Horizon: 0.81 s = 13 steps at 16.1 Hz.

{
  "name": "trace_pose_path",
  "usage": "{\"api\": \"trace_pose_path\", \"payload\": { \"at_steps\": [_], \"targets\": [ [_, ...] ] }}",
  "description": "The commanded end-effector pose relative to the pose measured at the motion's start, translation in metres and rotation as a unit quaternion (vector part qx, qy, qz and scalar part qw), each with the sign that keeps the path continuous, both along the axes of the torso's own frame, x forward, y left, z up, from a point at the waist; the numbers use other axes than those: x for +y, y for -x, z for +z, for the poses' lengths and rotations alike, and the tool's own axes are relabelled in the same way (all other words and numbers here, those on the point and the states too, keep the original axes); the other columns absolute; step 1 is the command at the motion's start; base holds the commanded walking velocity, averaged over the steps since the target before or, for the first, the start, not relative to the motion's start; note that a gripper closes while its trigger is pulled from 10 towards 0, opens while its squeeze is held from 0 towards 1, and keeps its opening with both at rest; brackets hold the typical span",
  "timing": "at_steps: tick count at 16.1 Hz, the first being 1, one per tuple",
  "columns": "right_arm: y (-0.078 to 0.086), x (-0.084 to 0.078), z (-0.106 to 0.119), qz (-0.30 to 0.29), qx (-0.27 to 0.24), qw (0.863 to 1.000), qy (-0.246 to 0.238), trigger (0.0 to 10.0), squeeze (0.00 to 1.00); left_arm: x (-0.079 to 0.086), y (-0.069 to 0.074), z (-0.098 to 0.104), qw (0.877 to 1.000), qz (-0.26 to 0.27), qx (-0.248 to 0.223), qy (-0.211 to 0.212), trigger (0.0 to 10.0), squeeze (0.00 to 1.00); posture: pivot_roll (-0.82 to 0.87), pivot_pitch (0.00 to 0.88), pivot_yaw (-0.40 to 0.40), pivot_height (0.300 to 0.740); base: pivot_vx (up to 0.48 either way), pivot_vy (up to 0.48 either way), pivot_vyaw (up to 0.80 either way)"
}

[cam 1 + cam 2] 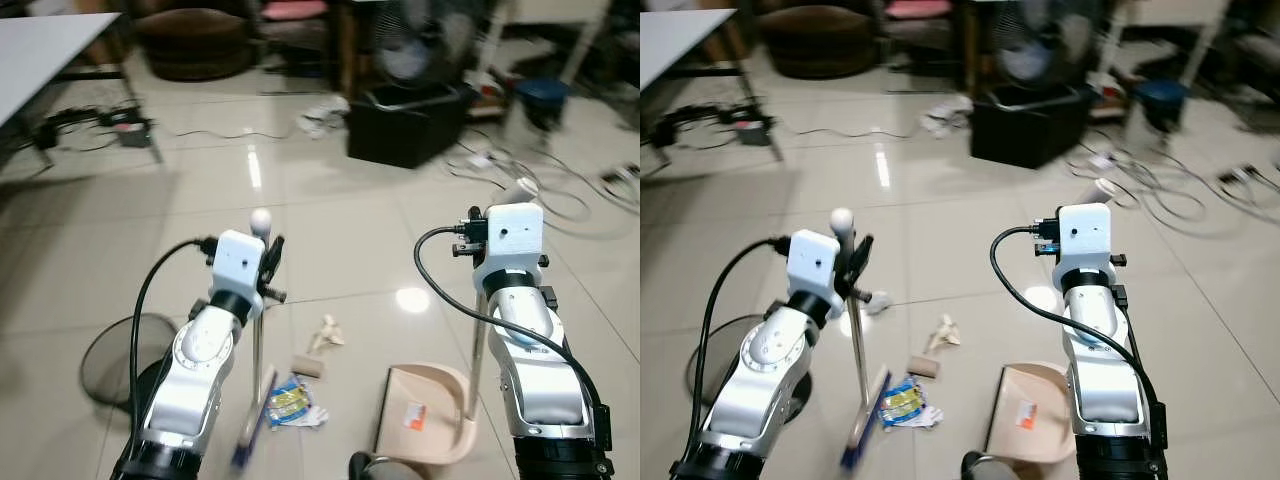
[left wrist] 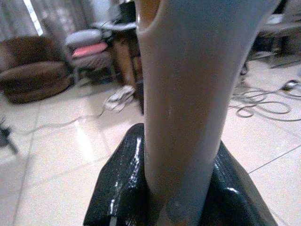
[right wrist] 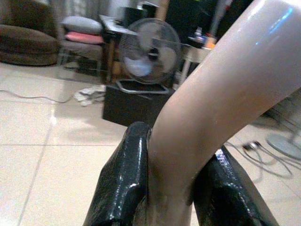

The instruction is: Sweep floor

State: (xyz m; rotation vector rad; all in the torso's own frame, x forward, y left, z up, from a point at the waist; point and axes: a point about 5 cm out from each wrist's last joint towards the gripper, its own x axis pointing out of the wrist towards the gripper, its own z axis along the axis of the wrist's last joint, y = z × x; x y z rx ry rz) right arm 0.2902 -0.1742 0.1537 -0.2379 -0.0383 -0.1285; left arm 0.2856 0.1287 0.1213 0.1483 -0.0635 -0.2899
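Note:
My left gripper (image 1: 268, 266) is shut on the pale handle of a broom (image 1: 258, 345), which stands nearly upright with its blue brush (image 1: 252, 425) on the tiles. In the left wrist view the black fingers (image 2: 117, 188) clamp that handle. My right gripper (image 3: 173, 141) is shut on the long handle (image 1: 477, 350) of a beige dustpan (image 1: 440, 390) resting on the floor, with an orange scrap (image 1: 414, 414) inside it. Between brush and pan lie a crumpled paper (image 1: 326, 333), a brown cardboard piece (image 1: 307, 366) and a yellow-blue wrapper (image 1: 288, 403).
A dark mesh wastebasket (image 1: 120, 355) sits by my left arm. Ahead stand a black bin (image 1: 405, 125) with a fan (image 1: 415, 45) on top of it, and loose cables (image 1: 545, 195) trail right. A white table (image 1: 40, 50) is at far left.

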Motion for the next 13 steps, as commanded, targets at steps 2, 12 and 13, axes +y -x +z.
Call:
{"api": "trace_pose_path", "payload": {
  "at_steps": [2, 12, 13],
  "targets": [
    [0.001, -0.0048, 0.01, -0.012, -0.021, 1.0, 0.003, 10.0, 0.0, -0.0026, -0.0048, 0.0097, 1.0, -0.009, -0.025, -0.004, 10.0, 0.0, -0.14, 0.0, 0.051, 0.74, 0.0, 0.127, -0.8],
    [-0.0002, -0.0058, 0.0095, -0.015, -0.035, 0.999, 0.011, 10.0, 0.0, -0.0021, -0.0089, 0.0118, 0.999, -0.013, -0.036, -0.009, 10.0, 0.0, -0.13, 0.0, 0.055, 0.74, 0.0, 0.334, -0.21],
    [-0.0006, -0.0056, 0.0096, -0.013, -0.036, 0.999, 0.009, 10.0, 0.0, -0.0019, -0.009, 0.0117, 0.999, -0.013, -0.036, -0.009, 10.0, 0.0, -0.13, 0.0, 0.055, 0.74, 0.0, 0.341, 0.0]
  ]
}}
